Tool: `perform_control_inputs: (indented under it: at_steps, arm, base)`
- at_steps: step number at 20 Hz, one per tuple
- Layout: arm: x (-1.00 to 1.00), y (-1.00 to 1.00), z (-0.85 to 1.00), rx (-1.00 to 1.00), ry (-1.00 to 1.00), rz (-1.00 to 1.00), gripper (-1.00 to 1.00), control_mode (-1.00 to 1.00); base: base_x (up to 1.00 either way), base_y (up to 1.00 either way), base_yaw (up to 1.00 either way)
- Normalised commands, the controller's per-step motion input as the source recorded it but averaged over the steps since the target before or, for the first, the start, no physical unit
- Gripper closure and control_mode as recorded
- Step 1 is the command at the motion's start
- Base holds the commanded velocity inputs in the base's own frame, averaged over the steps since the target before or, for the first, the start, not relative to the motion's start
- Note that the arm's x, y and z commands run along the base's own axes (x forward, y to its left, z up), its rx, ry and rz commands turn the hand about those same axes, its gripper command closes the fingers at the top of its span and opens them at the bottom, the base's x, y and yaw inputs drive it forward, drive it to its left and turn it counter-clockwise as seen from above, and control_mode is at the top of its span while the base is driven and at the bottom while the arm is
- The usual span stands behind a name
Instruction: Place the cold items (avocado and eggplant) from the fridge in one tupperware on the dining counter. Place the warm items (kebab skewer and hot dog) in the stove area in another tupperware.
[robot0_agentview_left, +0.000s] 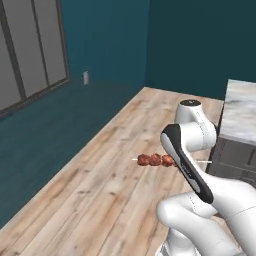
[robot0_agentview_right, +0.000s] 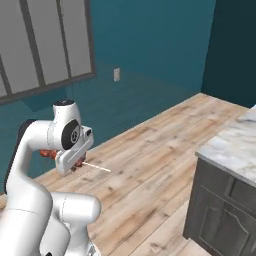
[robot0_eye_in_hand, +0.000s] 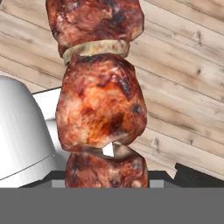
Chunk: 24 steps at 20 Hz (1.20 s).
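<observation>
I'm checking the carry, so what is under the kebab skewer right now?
Below the kebab skewer, held in the hand, lies bare wood floor. The arm covers the skewer's middle, so the grip itself is unseen.

Teal walls (robot0_agentview_left: 110, 40), plank floor (robot0_agentview_left: 100, 190), seemingly marble-topped counter (robot0_agentview_right: 235, 150).

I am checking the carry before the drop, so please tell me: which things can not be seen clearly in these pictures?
- Jaws: in the left base view the arm's own links cover them; in the hand view a plain grey band along the bottom covers most of them.
- Skewer's middle: in the right base view the hand hides it; meat and a bare stick end show either side.
- Counter: cut off by the right edge in both base views.
</observation>
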Motion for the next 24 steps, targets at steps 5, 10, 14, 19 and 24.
perform_control_inputs:
  at_steps: [5, 10, 14, 19, 24]
  arm:
    - [0.0, 0.0, 0.0, 0.0, 0.0, 0.0, 1.0, 1.0]
    - [0.0, 0.0, 0.0, 0.0, 0.0, 0.0, 1.0, 1.0]
    - [0.0, 0.0, 0.0, 0.0, 0.0, 0.0, 1.0, 1.0]
    - [0.0, 0.0, 0.0, 0.0, 0.0, 0.0, 1.0, 1.0]
    - [0.0, 0.0, 0.0, 0.0, 0.0, 0.0, 1.0, 1.0]
  base:
    - [1.0, 0.95, -0.5]
    - [1.0, 0.89, -0.55]
    - [1.0, 0.86, -0.55]
    - [1.0, 0.86, -0.54]
    - [1.0, 0.85, -0.51]
